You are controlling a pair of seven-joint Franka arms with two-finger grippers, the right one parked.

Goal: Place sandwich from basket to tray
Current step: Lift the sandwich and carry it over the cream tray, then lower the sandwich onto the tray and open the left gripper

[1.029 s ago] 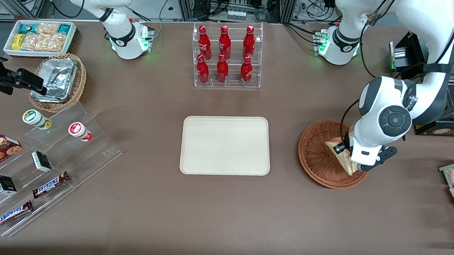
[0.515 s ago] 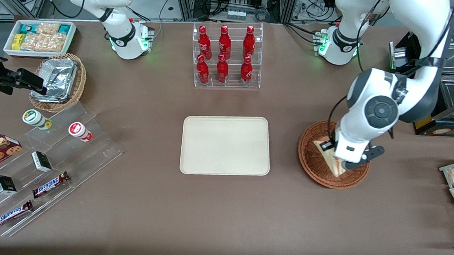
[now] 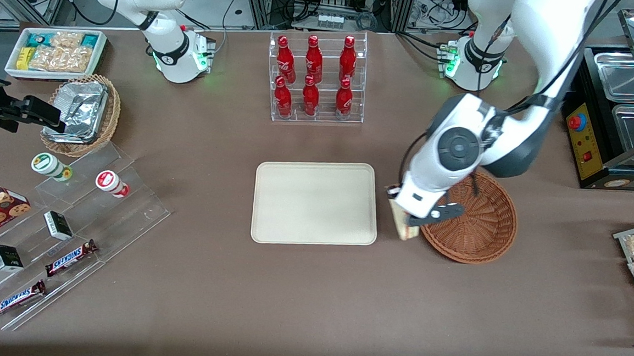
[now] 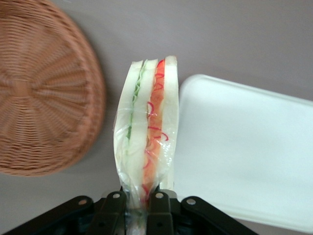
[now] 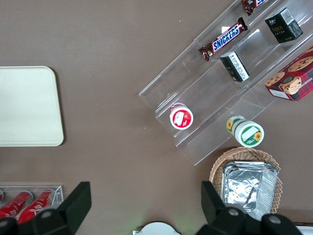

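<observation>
Front view: a brown desk (image 3: 310, 287) seen from above. At its middle lies one cream tray (image 3: 315, 202) with nothing on it. Beside the tray, toward the working arm's end of the desk, sits one round reddish-brown wicker basket (image 3: 476, 226), with nothing showing in the part the arm leaves uncovered. The left arm's gripper (image 3: 409, 219) hangs in the gap between the tray and the basket, and the sandwich (image 3: 404, 223) pokes out below it, just beside the tray's edge and above the desk. Farther from the camera than the tray, a clear rack (image 3: 317, 81) holds six red bottles (image 3: 313, 62), three per row. Toward the parked arm's end, a tan wicker basket (image 3: 110, 122) holds crumpled silver foil, and a white box (image 3: 55, 52) holds snack packets.

Left wrist view: only here is the grasp plain. The gripper (image 4: 138, 205) is clamped on the narrow end of the wrapped sandwich (image 4: 145, 134), which stands on edge, green and red filling layers showing between pale bread. The basket (image 4: 44, 93) lies on one side of it and the tray (image 4: 244, 152) on the other.

Right wrist view: a clear stepped stand (image 5: 220, 83) carries two small lidded cups (image 5: 181, 116) and one whole Snickers bar (image 5: 226, 38).
</observation>
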